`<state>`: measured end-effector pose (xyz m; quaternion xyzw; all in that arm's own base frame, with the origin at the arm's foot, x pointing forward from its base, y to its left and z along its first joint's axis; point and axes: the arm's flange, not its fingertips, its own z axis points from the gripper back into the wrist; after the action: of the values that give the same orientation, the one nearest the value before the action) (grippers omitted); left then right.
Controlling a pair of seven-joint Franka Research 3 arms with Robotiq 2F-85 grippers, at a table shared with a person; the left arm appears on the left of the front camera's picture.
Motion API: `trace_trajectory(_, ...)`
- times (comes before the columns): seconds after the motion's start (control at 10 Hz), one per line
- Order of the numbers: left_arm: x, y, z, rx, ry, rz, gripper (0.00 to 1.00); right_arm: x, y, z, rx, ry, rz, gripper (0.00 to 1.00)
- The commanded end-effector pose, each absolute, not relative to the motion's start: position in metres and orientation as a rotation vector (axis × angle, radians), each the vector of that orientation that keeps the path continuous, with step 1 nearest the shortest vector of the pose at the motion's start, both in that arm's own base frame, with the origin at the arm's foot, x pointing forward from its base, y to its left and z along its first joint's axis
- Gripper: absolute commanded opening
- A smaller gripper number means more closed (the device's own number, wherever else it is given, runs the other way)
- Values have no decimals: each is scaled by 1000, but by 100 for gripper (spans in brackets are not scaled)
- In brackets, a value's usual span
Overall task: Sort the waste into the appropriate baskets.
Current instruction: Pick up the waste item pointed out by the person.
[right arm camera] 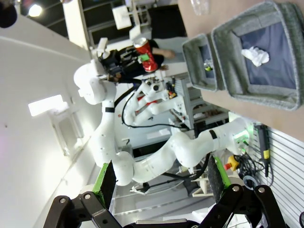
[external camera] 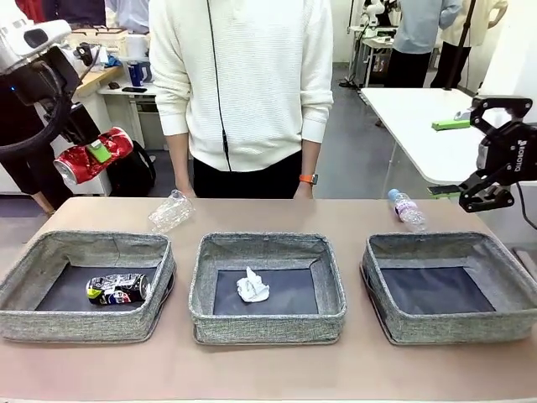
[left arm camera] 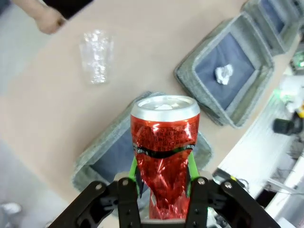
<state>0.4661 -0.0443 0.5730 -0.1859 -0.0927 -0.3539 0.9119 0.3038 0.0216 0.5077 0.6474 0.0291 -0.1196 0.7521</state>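
Two of five sorted: dark can [external camera: 117, 290] lay in left basket [external camera: 84, 243], paper ball [external camera: 252, 285] in middle basket [external camera: 260, 242]. Left tool [external camera: 99, 151] was clamped on red can [external camera: 88, 158], up in the air. Right tool [right arm camera: 160, 178] stood apart, holding nothing. Bottle [external camera: 407, 210] and clear container [external camera: 170, 211] lay unsorted on counter [external camera: 268, 369].

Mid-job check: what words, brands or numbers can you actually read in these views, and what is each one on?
"ROBOTIQ": printed sideways on the body of the right pincer.
Fine print on the red can: too small to read.
Print on the dark can: too blurred to read.
Pink label on the bottle: too small to read.
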Motion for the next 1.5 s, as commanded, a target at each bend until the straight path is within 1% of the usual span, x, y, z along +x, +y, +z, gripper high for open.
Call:
trace_trajectory(0.0, 430, -92, 598, -422, -172, -759, 40, 292, -1, 523, 1288, -83, -379, 100)
trace_trajectory(0.1, 407, -122, 616, -444, -167, -739, 40, 284, -26, 530, 1256, -117, -403, 100)
trace_trajectory(0.2, 383, -152, 634, -451, -169, -694, 40, 278, -55, 535, 1261, -147, -402, 100)
trace_trajectory(0.3, 354, -185, 653, -465, -153, -574, 40, 273, -89, 538, 1252, -178, -382, 100)
trace_trajectory(0.4, 331, -213, 664, -476, -134, -439, 40, 271, -109, 540, 1300, -162, -347, 100)
trace_trajectory(0.5, 312, -237, 670, -446, -103, -312, 40, 276, -111, 537, 1345, -204, -376, 100)
trace_trajectory(0.6, 297, -259, 676, -440, -128, -265, 40, 266, -90, 537, 1268, -191, -408, 100)
trace_trajectory(0.7, 288, -277, 684, -405, -164, -315, 40, 266, -90, 537, 1268, -191, -408, 100)
trace_trajectory(0.9, 287, -325, 707, -354, -173, -402, 40, 266, -90, 537, 1268, -191, -408, 100)
trace_trajectory(1.1, 305, -346, 733, -318, -192, -392, 40, 266, -90, 537, 1268, -191, -408, 100)
trace_trajectory(1.4, 332, -377, 755, -266, -142, -402, 40, 266, -90, 537, 1268, -191, -408, 100)
